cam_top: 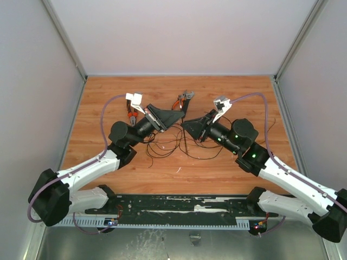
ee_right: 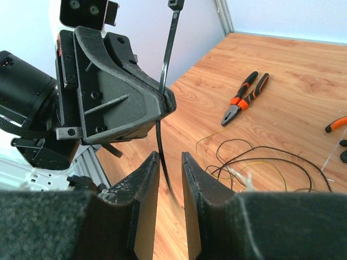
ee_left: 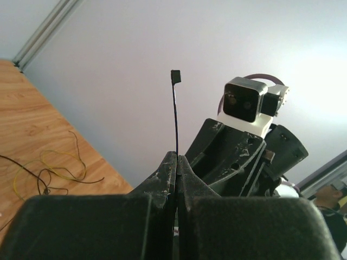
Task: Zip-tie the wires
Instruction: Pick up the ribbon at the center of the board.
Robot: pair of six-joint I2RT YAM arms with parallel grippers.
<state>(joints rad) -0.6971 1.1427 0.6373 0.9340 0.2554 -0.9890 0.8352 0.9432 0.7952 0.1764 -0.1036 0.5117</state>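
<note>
While our left claw (ee_left: 177,158) pinched the tie (ee_left: 175,116) fast, our right claw (ee_right: 169,162) stood slightly open around its lower tail, holding nothing. We judged it should close squarely on that tail before any pull. The tie ran roughly upright, head uppermost, held off the counter (ee_right: 293,70) near the loose wires (ee_right: 241,170).

Orange-handled pliers (ee_right: 242,100) lying on wooden table (cam_top: 227,92), pale walls (cam_top: 190,32)
</note>
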